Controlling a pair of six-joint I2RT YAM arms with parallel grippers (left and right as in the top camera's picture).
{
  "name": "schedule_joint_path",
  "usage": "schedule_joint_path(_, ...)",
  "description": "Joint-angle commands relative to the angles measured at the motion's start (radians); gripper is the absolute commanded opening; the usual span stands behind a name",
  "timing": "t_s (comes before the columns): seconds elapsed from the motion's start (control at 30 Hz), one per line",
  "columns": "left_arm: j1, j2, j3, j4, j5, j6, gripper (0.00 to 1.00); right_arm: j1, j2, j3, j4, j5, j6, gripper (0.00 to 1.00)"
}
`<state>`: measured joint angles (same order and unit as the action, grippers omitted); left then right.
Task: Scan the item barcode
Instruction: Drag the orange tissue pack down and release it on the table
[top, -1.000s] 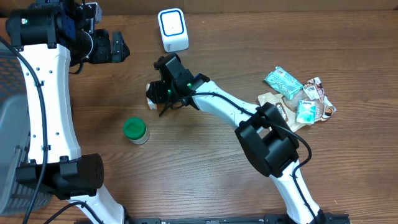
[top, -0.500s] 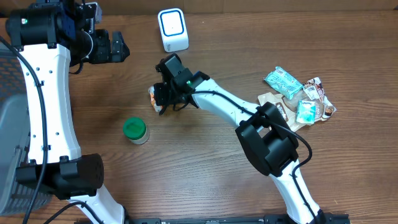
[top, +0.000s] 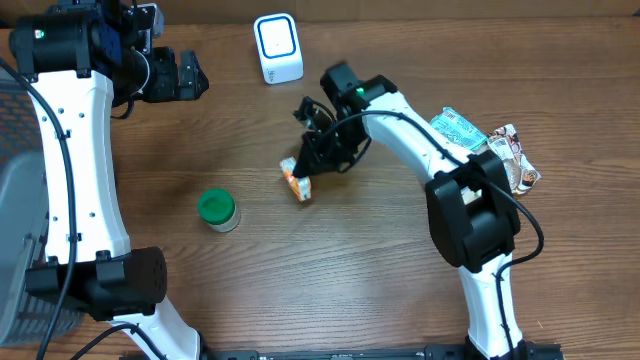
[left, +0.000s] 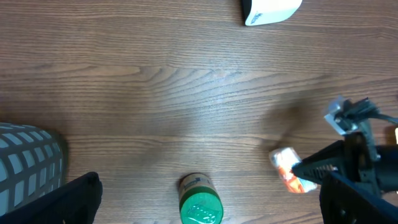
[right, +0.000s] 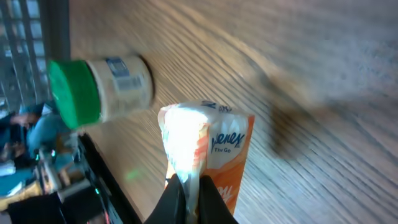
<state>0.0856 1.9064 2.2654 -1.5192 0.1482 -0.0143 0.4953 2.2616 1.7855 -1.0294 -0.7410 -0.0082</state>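
The item is an orange and white tissue pack (top: 296, 183), also seen in the left wrist view (left: 288, 170). My right gripper (top: 309, 168) is shut on its edge and holds it over the middle of the table. In the right wrist view the two dark fingertips (right: 184, 198) pinch the pack (right: 214, 146) at its white sealed edge. No barcode shows on it. The white scanner (top: 278, 47) stands at the back, apart from the pack. My left gripper (top: 188, 76) is open and empty at the back left, its jaws wide in the left wrist view (left: 210, 190).
A green-lidded jar (top: 217, 210) lies left of the pack, also under the left wrist (left: 200, 200). A pile of snack packets (top: 480, 155) sits at the right. A grey basket (top: 20, 200) stands at the left edge.
The right gripper closed on the tissue pack and carried it right and toward the front, away from its spot below the scanner. The left arm has not moved.
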Motion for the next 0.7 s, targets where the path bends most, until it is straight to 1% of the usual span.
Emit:
schedule_joint_path(0.0,-0.001,-0.022,0.012,0.002,-0.002,0.026,0.99,0.004,-0.024,-0.081,0.047,-0.056,-0.042,0.08)
schedule_joint_path(0.03,-0.001,-0.022,0.012,0.002,-0.002,0.026,1.00,0.001,-0.024,-0.093,0.057,-0.045,-0.041,0.18)
schedule_joint_path(0.07,-0.001,-0.022,0.012,0.002,-0.002,0.026,1.00,-0.003,-0.024,-0.098,0.059,-0.027,-0.041,0.24)
schedule_joint_path(0.1,-0.001,-0.022,0.012,0.002,-0.002,0.026,1.00,-0.008,-0.024,-0.098,0.056,-0.001,-0.041,0.27)
schedule_joint_path(0.13,-0.001,-0.022,0.012,0.002,-0.002,0.026,1.00,-0.016,-0.024,-0.098,0.055,0.031,-0.034,0.33)
schedule_joint_path(0.17,-0.001,-0.022,0.012,0.002,-0.002,0.026,1.00,-0.027,-0.025,-0.097,0.056,0.066,-0.012,0.35)
schedule_joint_path(0.27,-0.001,-0.022,0.012,0.002,-0.002,0.026,1.00,-0.066,-0.025,-0.095,0.056,0.166,0.005,0.38)
schedule_joint_path(0.43,-0.001,-0.022,0.013,0.002,-0.002,0.026,1.00,-0.129,-0.025,-0.079,0.039,0.356,0.035,0.38)
schedule_joint_path(0.6,-0.001,-0.022,0.012,0.002,-0.002,0.026,0.99,-0.170,-0.040,0.017,-0.062,0.373,0.034,0.38)
schedule_joint_path(0.67,-0.001,-0.022,0.013,0.002,-0.002,0.026,1.00,-0.169,-0.051,0.057,-0.114,0.343,0.017,0.38)
